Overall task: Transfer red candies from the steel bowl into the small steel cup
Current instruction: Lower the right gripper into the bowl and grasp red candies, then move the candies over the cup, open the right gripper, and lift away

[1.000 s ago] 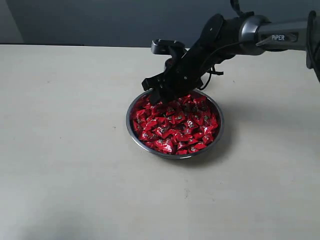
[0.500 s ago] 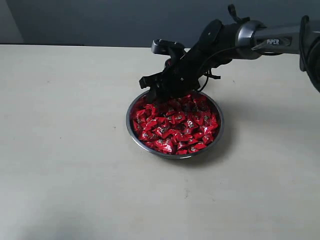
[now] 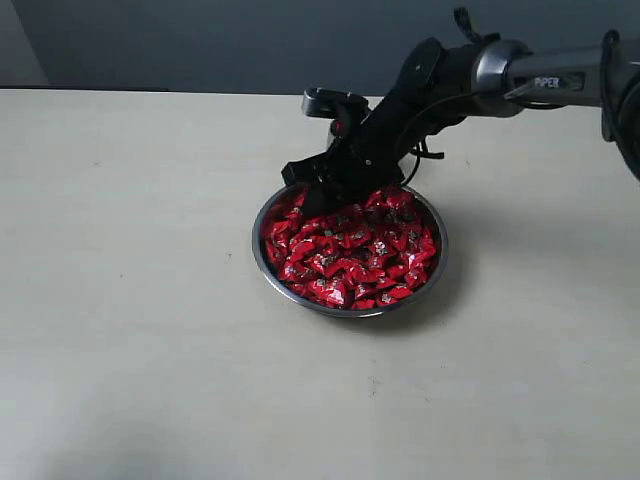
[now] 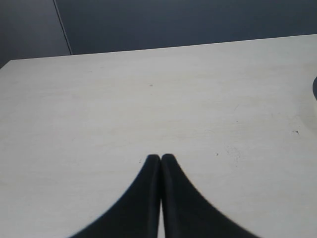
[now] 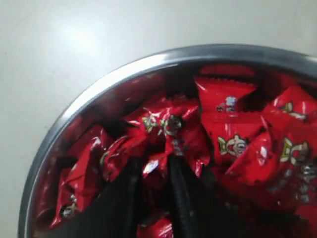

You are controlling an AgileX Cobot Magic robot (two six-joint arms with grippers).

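The jaws of the right gripper (image 5: 156, 166) stand narrow, their two dark fingers (image 5: 184, 198) sunk among the red candies (image 5: 228, 134), with one crumpled red wrapper pinched in the slim gap between them and touching both. Only the right wrist view shows this; in the exterior view the gripper's tips are lost against the heap, just inside the bowl's rim. The left gripper (image 4: 160, 157) shows up in the left wrist view alone: its jaws are pressed together tip to tip, with nothing between them, over the bare pale table (image 4: 148, 99).

The steel bowl (image 3: 258, 245) sits near the middle of the table, and the exterior view takes in its whole round rim, while the right wrist view catches just one curved stretch of it, shiny and close. The bowl is full – glossy red candies heaped edge to edge, each with a small pale mark at its centre, which the close view resolves into a little printed figure. Most of the candies in sight lie inside the bowl.

The right arm (image 3: 450, 75) reaches in from the right side of the exterior view – its silver forearm nearly level, the dark wrist bent and slanting down to the far left part of the bowl.
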